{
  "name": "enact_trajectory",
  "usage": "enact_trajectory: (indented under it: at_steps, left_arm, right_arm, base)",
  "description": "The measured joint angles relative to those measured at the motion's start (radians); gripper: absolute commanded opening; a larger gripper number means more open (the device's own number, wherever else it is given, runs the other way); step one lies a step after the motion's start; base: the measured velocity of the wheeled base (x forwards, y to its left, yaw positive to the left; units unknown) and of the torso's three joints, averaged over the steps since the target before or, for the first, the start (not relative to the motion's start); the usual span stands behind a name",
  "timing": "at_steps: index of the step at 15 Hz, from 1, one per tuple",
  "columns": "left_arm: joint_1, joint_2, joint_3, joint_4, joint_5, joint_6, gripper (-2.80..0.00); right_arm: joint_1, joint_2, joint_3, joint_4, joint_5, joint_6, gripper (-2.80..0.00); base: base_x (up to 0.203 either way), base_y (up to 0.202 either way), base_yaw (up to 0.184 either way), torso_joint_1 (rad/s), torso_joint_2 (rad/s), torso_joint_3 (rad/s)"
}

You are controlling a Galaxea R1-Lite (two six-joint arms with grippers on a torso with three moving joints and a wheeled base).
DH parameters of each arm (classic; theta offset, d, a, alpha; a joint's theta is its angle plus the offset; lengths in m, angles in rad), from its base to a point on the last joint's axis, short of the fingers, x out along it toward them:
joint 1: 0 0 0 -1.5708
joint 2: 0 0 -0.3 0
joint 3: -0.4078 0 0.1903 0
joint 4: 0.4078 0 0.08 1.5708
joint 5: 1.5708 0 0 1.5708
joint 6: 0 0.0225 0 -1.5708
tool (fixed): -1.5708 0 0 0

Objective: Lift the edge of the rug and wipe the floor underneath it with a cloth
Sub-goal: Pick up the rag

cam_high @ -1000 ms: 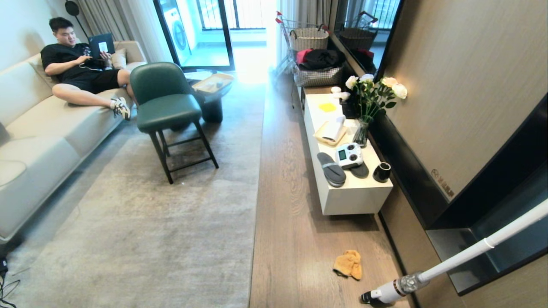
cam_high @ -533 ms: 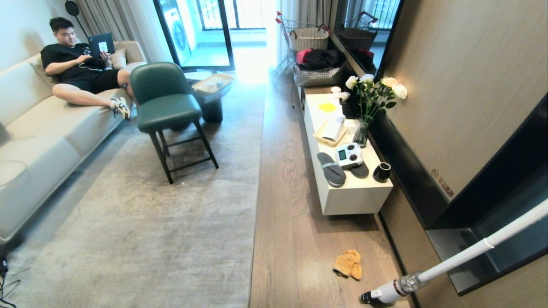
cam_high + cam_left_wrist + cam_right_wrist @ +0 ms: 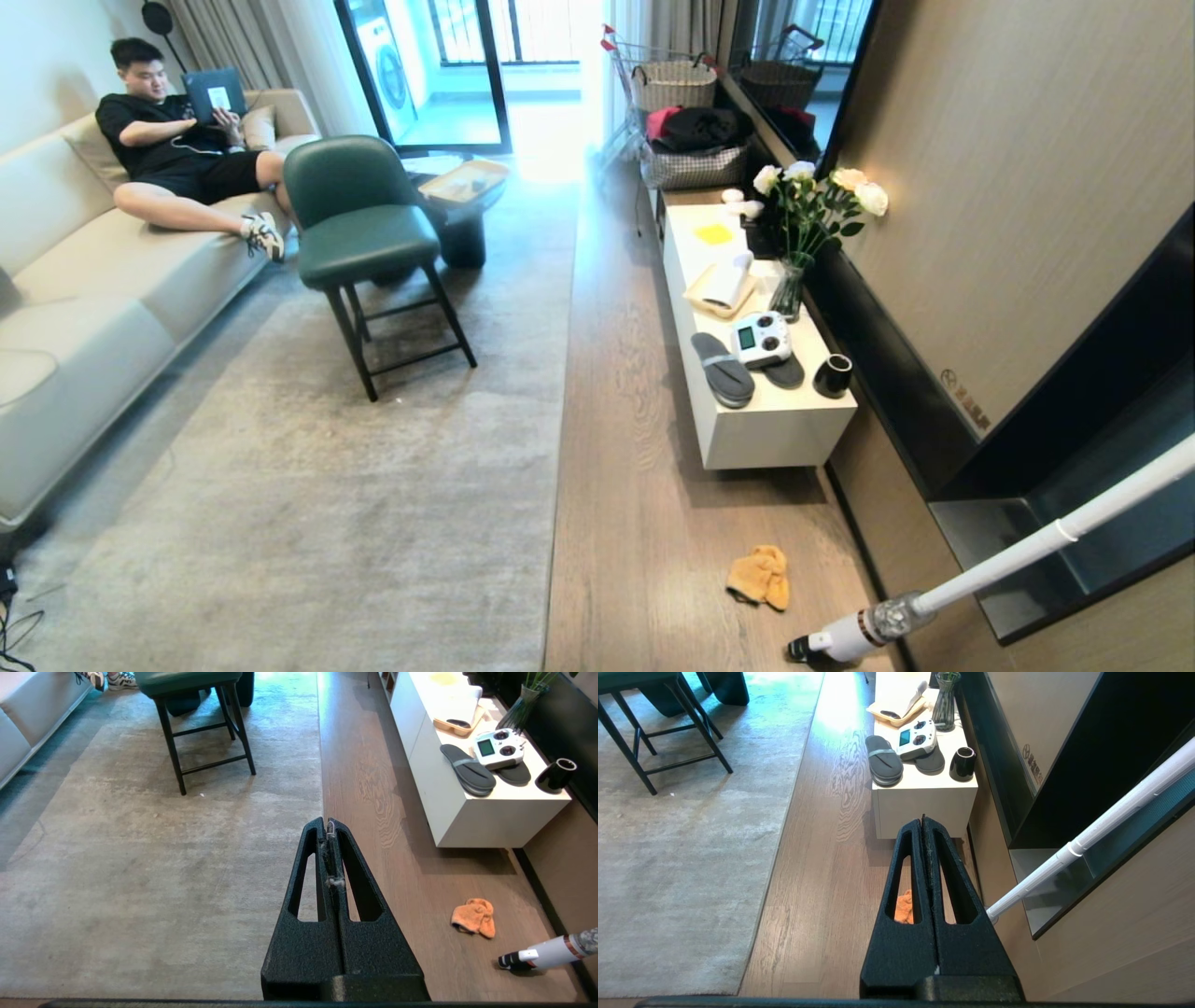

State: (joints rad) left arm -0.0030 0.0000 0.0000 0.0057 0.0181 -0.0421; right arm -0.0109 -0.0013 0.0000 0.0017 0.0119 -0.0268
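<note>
On the floor [image 3: 822, 868], the right pincer [image 3: 923, 820] half-hides the cloth [image 3: 903, 907].

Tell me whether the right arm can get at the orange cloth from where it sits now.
Probably yes: the cloth lies alone on bare floor, with nothing between it and the right gripper, which is shut and must open first.

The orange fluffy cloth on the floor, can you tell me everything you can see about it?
The small fluffy orange-yellow plush cloth lies crumpled in a loose heap, not spread flat, with soft folds and bumps. It rests on the brown wooden plank floor, in front of the white low cabinet and apart from the pale grey-beige rug edge. The head of the white stick vacuum sits close by without touching it. Nothing holds it; only the floor touches it. The left wrist view shows it too.
</note>
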Motion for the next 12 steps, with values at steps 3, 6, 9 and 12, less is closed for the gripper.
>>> enact_trajectory:
  at_steps: [3,6,9,12]
  left_arm:
    - [-0.001,0.000,0.000,0.000,0.000,0.001,-2.80]
    - [0.000,0.000,0.000,0.000,0.000,0.000,-2.80]
    - [0.000,0.000,0.000,0.000,0.000,0.000,-2.80]
    - [0.000,0.000,0.000,0.000,0.000,0.000,-2.80]
  right_arm:
    - [0.000,0.000,0.000,0.000,0.000,0.000,-2.80]
    - [0.000,0.000,0.000,0.000,0.000,0.000,-2.80]
    - [0.000,0.000,0.000,0.000,0.000,0.000,-2.80]
    - [0.000,0.000,0.000,0.000,0.000,0.000,-2.80]
  base:
    - [0.000,0.000,0.000,0.000,0.00,0.000]
    - [0.000,0.000,0.000,0.000,0.00,0.000]
    - [0.000,0.000,0.000,0.000,0.00,0.000]
    - [0.000,0.000,0.000,0.000,0.00,0.000]
